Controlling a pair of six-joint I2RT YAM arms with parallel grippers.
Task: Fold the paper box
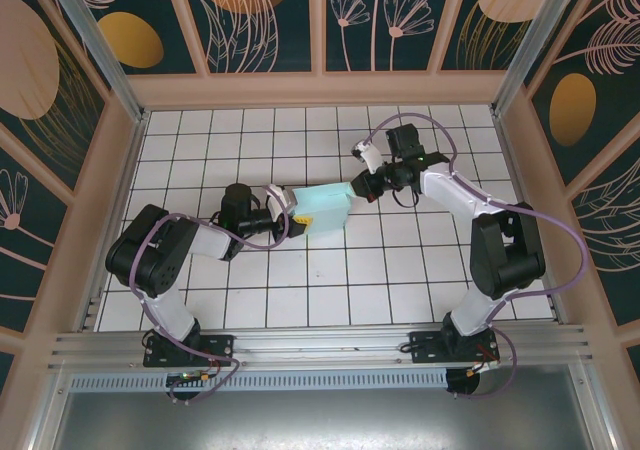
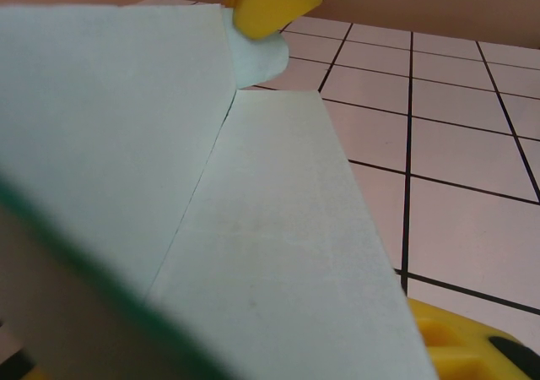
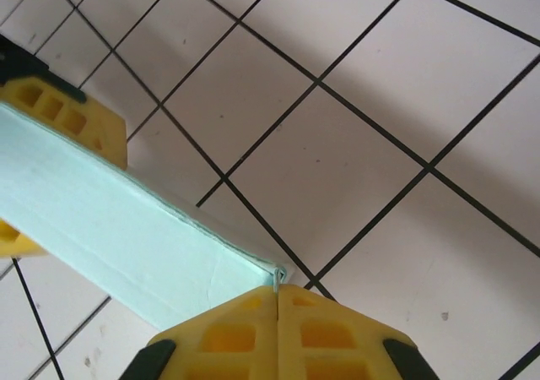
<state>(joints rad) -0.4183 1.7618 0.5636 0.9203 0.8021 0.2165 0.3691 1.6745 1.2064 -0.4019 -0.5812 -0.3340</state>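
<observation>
**A:** A white tiled counter [image 1: 300,300] with black grid lines, fenced by dark floral wall panels [image 1: 260,20]. Where does the paper box sit?

**B:** Around mid-counter. The paper box [image 1: 325,208] spans the gap between the two arms. The left end effector [image 1: 288,213] is grasping its left end, with yellow fingers [image 3: 63,118] on either face. The right end effector [image 3: 278,304] is clenched flat on a thin card edge at the opposite corner. I cannot tell whether the box touches the tiles.

**A:** How will it handle?

**B:** My guess is very light. It looks like thin card, stiff across the panels and willing to bend at the creases. A hard pinch would probably crumple it. It also looks smooth, so that corner grip could slip.

**A:** Best hold?

**B:** On a flat panel close to a crease, not on a loose flap, with the other arm bracing the neighbouring panel.
</observation>
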